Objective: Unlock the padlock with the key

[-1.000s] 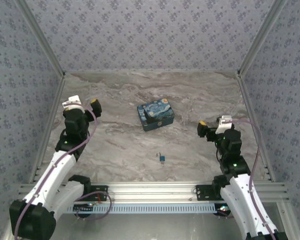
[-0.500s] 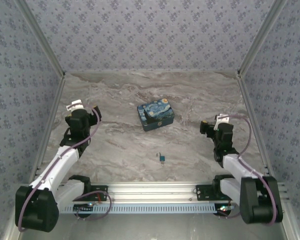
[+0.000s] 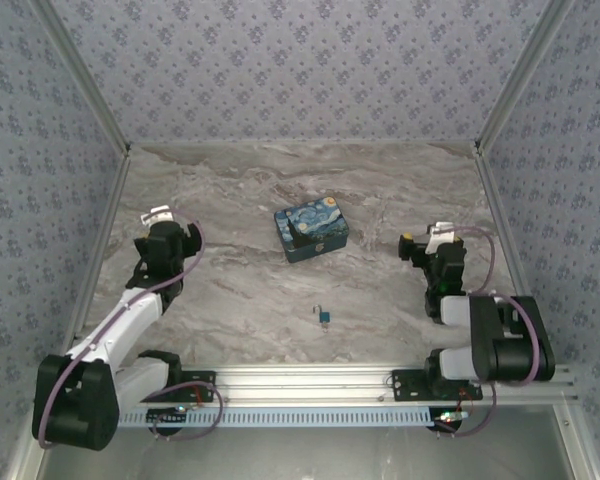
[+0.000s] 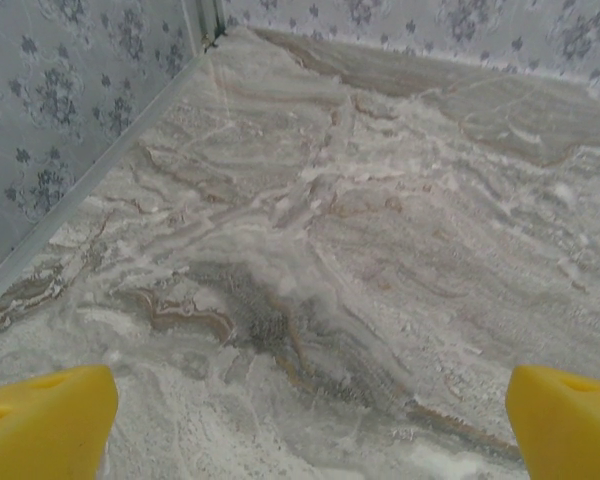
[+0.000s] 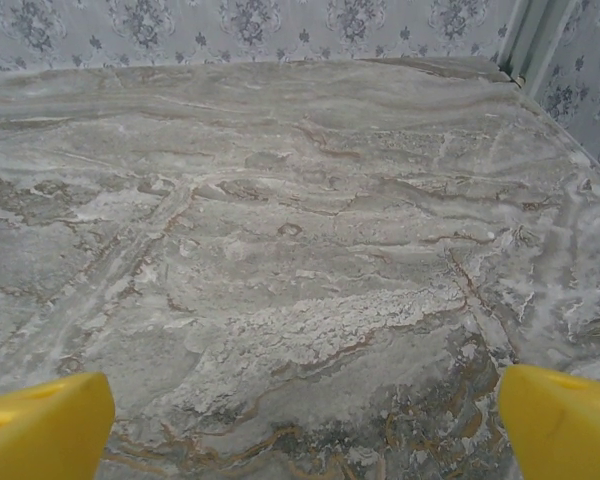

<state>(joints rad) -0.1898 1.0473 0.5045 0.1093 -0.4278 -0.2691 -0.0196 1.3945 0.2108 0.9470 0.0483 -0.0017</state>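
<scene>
A marble-patterned table (image 3: pixel 380 190), grey-beige with darker brown veins and pale chalky streaks, sits inside 3 walls (image 3: pixel 300 70) papered in a grey-blue floral repeat. Ribbed aluminium rails (image 3: pixel 310 380) run along the near edge, where both arm bases are bolted.

The padlock (image 3: pixel 324 318) lies flat on the marble near the front rail, roughly midway between the 2 arms and well apart from both. It is tiny, with a blue-teal body and a thin silvery part at its upper left; at this size I cannot tell shackle from key, nor whether a key is in it. Farther back, near the table's centre, stands a small rectangular box (image 3: pixel 311 231) with rounded corners and a glossy blue-and-yellow swirling night-sky print, turned at a slight angle to the table edges.

The left gripper (image 4: pixel 305 425) is low over bare stone near the left wall, and its 2 blunt yellow fingertips (image 4: pixel 42 422) sit at opposite lower corners of the left wrist view, spread wide with nothing between them. The right gripper (image 5: pixel 300 425) is likewise low over the marble on the right side, its yellow fingertips (image 5: pixel 565 420) also far apart and holding nothing.
</scene>
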